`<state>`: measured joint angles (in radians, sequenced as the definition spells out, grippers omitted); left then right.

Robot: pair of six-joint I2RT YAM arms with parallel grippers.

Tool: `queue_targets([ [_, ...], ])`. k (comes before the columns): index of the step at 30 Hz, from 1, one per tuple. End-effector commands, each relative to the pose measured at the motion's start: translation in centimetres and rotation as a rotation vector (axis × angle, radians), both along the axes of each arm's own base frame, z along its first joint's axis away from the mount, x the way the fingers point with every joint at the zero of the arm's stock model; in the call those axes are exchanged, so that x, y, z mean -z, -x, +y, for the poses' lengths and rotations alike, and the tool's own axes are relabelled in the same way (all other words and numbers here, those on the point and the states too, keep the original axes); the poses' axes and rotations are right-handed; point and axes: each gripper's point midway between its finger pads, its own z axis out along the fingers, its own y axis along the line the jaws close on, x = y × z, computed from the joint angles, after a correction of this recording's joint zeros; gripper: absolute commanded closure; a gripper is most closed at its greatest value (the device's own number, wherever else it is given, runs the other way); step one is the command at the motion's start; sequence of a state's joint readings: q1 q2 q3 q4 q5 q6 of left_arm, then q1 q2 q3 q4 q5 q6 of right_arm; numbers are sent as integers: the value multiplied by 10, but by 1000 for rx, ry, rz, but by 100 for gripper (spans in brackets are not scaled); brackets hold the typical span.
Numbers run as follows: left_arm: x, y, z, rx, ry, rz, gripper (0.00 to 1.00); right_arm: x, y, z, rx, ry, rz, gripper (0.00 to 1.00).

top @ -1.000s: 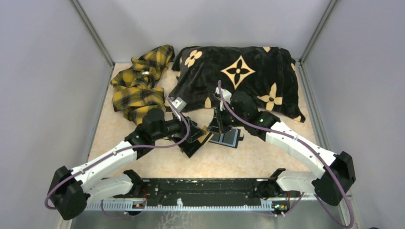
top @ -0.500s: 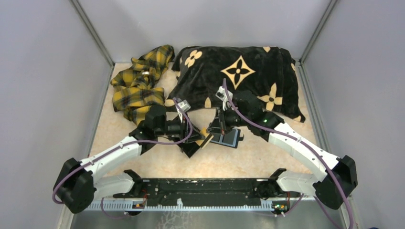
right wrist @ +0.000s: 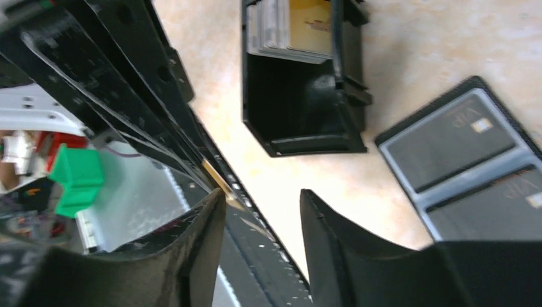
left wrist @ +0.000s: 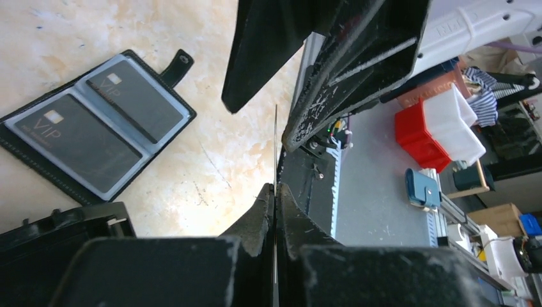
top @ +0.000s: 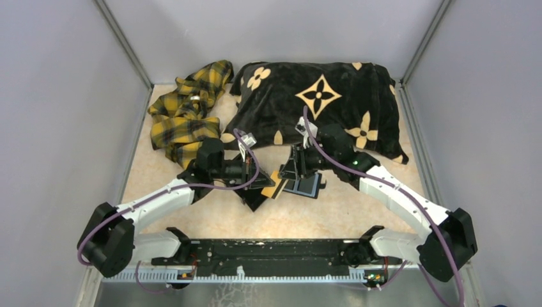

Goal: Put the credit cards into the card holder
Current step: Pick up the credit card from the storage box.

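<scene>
Plaid cloth, floral black blanket

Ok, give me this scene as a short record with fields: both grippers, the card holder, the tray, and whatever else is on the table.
left gripper: shut on a thin tan card, edge-on in its wrist view
right gripper: open, holding nothing
card holder: flat black folding case, lying open on the table
in holder: two dark cards marked VIP in bluish-grey sleeves
tray: deep black rectangular box, stack of cards at one end
far side: yellow plaid cloth; black cloth with tan flowers
</scene>
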<state>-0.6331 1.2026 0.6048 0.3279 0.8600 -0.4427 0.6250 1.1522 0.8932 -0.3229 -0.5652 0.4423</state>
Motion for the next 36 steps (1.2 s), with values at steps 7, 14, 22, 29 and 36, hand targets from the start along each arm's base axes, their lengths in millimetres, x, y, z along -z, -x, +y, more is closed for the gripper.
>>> queue_targets([
  [7, -10, -26, -6, -192, 150, 124, 100, -1, -15, -25, 229, -94, -153, 45],
  [14, -12, -32, -11, -225, 231, 206, 100, 4, -11, -23, 258, -188, -129, 46],
  [22, -9, -33, -15, -231, 265, 251, 100, 3, -12, -17, 263, -260, -113, 50],
  [29, -8, -34, -20, -224, 276, 268, 100, 1, -11, -10, 244, -315, -92, 58],
  [36, -8, -34, -23, -213, 290, 283, 100, 0, -9, -4, 228, -375, -63, 80],
])
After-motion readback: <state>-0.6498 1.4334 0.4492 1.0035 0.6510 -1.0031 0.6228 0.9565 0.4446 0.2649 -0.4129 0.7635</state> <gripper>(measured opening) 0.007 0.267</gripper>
